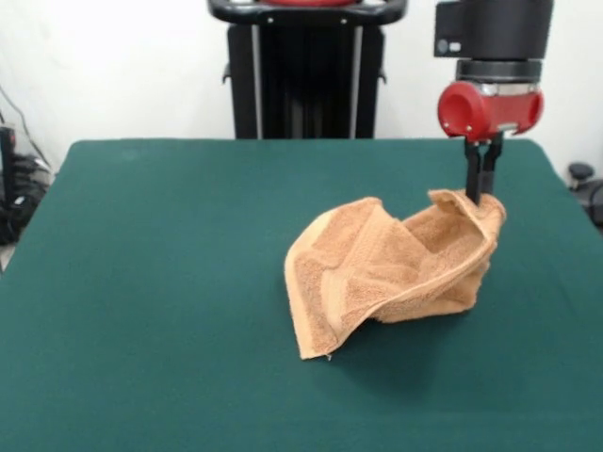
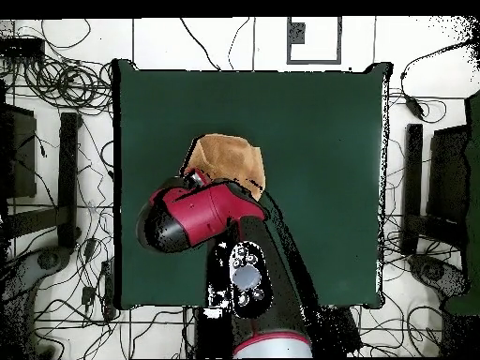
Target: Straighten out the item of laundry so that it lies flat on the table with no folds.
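The table [image 1: 141, 282] is crossed by the arm [image 2: 202, 216] from six o'clock in the overhead view. The towel [image 1: 377, 268] is seen right of centre in the front view, crumpled, its three o'clock corner lifted. That corner is pinched by the closed gripper [image 1: 482, 193]. If dragged too low, folds may be bunched further; the thin grip could slip.

— We see the towel [image 1: 377, 264] as looped terry cloth, rough and matt, with a flatter woven band across it.

— And we read the counter [image 1: 151, 282] as felt-like cloth, dark green, matt and even.

— The arm's red shell [image 1: 488, 109] looks like smooth glossy plastic to us, catching the light; the black housing [image 1: 495, 28] above it seems duller.

— The end effector [image 1: 482, 193] looks black and matt; we cannot tell its material.
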Controlling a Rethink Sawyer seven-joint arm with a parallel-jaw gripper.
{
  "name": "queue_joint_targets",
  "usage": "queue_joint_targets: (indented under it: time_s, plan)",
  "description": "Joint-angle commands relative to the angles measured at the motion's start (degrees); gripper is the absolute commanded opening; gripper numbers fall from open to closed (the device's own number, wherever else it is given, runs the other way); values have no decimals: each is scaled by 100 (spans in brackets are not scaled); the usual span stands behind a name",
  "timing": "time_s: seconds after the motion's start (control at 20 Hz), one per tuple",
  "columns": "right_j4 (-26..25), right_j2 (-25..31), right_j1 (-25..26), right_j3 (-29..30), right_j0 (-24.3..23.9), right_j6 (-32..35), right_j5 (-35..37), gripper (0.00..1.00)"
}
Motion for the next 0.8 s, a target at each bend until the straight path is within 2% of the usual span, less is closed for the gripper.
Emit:
queue_joint_targets:
  time_s: [0.05, 0.2, 0.4, 0.6, 0.8]
  plan:
    - [640, 51, 45, 22, 102, 1429, -269, 0]
    - [651, 102, 11, 50, 30, 1190, -317, 0]
    - [764, 19, 25, -3, 50, 1266, -525, 0]
    - [628, 55, 25, 6, 15, 1017, -505, 0]
    - [754, -1, 31, 94, -6, 1215, -653, 0]
